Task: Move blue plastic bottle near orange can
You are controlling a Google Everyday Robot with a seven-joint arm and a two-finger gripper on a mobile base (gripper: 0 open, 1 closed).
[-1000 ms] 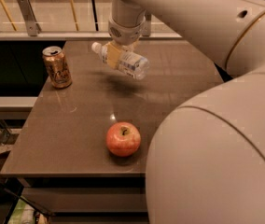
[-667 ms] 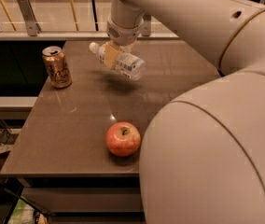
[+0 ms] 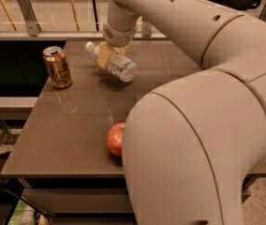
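Observation:
The orange can stands upright near the far left corner of the brown table. The blue plastic bottle is held lying sideways above the table, white cap pointing left toward the can. My gripper is shut on the bottle's middle, coming down from above. The bottle hangs to the right of the can, with a gap between them.
A red-orange apple sits near the table's front, partly hidden by my arm, which covers the right side of the view. A railing runs behind the table. The table's left edge drops to the floor.
The gripper with the bottle has moved a little to the left, toward the can. My arm now covers more of the apple.

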